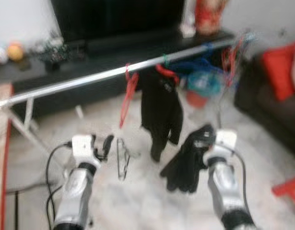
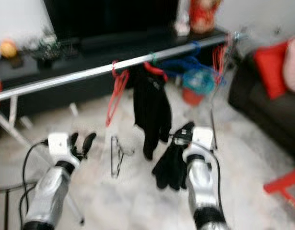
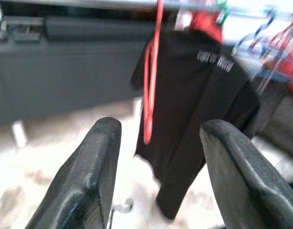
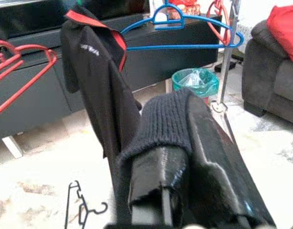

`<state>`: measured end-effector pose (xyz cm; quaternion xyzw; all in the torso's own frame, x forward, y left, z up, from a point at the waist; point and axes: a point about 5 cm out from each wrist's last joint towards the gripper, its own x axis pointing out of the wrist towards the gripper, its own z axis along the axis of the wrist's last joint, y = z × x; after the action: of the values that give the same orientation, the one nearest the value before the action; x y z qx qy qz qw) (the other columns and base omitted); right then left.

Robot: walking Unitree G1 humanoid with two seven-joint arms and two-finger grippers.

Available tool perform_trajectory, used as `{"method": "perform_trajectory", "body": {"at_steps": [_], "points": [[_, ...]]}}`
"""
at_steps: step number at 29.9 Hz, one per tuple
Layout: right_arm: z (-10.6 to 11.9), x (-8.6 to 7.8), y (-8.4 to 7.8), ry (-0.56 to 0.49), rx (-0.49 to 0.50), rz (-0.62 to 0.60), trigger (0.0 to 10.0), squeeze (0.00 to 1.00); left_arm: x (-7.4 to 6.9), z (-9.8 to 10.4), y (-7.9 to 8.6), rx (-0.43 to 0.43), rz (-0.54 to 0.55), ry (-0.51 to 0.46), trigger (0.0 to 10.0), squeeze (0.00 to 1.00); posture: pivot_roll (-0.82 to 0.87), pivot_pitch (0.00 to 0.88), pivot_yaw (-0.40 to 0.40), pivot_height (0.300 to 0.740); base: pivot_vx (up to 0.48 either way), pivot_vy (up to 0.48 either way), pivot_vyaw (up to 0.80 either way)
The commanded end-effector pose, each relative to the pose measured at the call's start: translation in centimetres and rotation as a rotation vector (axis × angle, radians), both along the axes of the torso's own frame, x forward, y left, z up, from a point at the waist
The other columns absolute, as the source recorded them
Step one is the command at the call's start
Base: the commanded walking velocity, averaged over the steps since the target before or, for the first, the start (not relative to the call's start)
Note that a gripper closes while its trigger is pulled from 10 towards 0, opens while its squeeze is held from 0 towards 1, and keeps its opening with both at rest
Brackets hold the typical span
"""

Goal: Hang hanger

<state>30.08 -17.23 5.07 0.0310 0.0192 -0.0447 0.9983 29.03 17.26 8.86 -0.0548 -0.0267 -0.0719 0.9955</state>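
Note:
A silver rail (image 1: 89,79) slants across the room. On it hang an empty red hanger (image 1: 129,96), a black shirt (image 1: 161,112) on a green hanger, blue hangers (image 4: 184,33) and more red ones (image 1: 231,55) at the far right end. A dark wire hanger (image 1: 122,160) lies on the pale floor between my arms. My left gripper (image 1: 105,145) is open and empty, below the rail and left of the red hanger. My right gripper (image 1: 202,139) is shut on a black knitted garment (image 1: 185,165), which drapes over its fingers (image 4: 203,157) and hangs down.
A black TV stand (image 1: 113,48) runs behind the rail. A bin with a teal bag (image 1: 202,84) stands under the rail's right end. A dark sofa with a red cushion (image 1: 279,72) is on the right, a red stool (image 1: 289,187) at lower right, and the rack's legs (image 1: 22,124) at left.

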Motion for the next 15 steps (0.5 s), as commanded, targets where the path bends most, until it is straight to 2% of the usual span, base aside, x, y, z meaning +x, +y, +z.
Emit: {"method": "perform_trajectory", "body": {"at_steps": [1, 5, 12, 15], "points": [[1.29, 0.62, -0.37, -0.058, -0.01, -0.007, 10.0, 0.0, -0.04, 0.05, -0.27, 0.001, -0.009, 0.001, 10.0, 0.0, 0.0, 0.006, -0.001, 0.74, 0.0, 0.0, 0.0], [1.22, 0.6, -0.35, -0.055, -0.007, -0.011, 10.0, 0.0, -0.07, 0.04, -0.52, 0.014, -0.02, 0.003, 10.0, 0.0, 0.0, 0.006, 0.0, 0.74, 0.0, 0.0, 0.0], [1.1, 0.63, -0.31, -0.045, 0.003, -0.013, 10.0, 0.0, -0.14, 0.07, -0.6, 0.011, -0.026, 0.005, 10.0, 0.0, 0.0, 0.007, 0.0, 0.74, 0.308, 0.0, 0.0], [1.18, 0.71, -0.22, -0.05, 0.009, -0.01, 10.0, 0.0, -0.11, 0.09, -0.61, 0.013, -0.026, 0.006, 10.0, 0.0, 0.0, 0.012, 0.0, 0.74, 0.376, 0.0, -0.43]]}}
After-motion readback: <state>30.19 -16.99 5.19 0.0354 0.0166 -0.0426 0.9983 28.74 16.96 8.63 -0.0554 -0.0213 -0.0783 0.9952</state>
